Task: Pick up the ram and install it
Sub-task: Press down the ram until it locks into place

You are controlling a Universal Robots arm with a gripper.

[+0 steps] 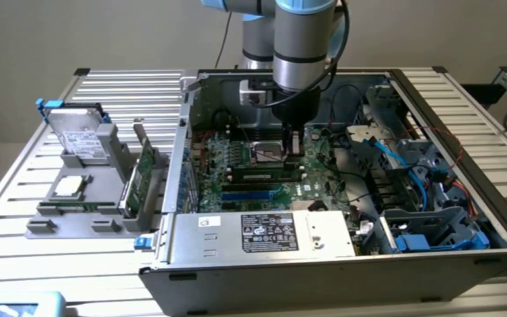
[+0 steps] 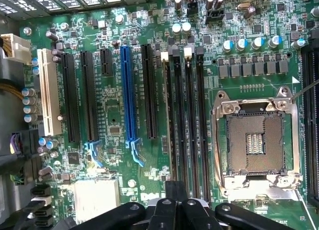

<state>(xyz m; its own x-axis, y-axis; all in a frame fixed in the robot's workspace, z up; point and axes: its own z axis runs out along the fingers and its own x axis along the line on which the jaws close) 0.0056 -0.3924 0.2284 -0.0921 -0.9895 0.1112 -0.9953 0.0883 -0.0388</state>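
Note:
The ram [image 1: 258,177], a narrow green stick, stands on edge in the memory slots of the motherboard [image 1: 236,162] inside the open computer case, beside the CPU socket [image 1: 269,155]. My gripper [image 1: 293,150] hangs straight down over the end of the ram nearest the socket, fingers shut. I cannot tell whether they touch it. In the wrist view the dark fingers of the gripper [image 2: 174,190] sit together at the end of the long black memory slots [image 2: 187,115], with the CPU socket [image 2: 254,140] to one side.
A grey fixture [image 1: 68,224] at the exterior view's left holds a hard drive [image 1: 82,135], a chip [image 1: 70,187] and a taller green card [image 1: 140,173]. The power supply [image 1: 267,232], blue cables [image 1: 385,148] and the case walls crowd the board. A blue expansion slot [image 2: 127,95] lies beside the memory slots.

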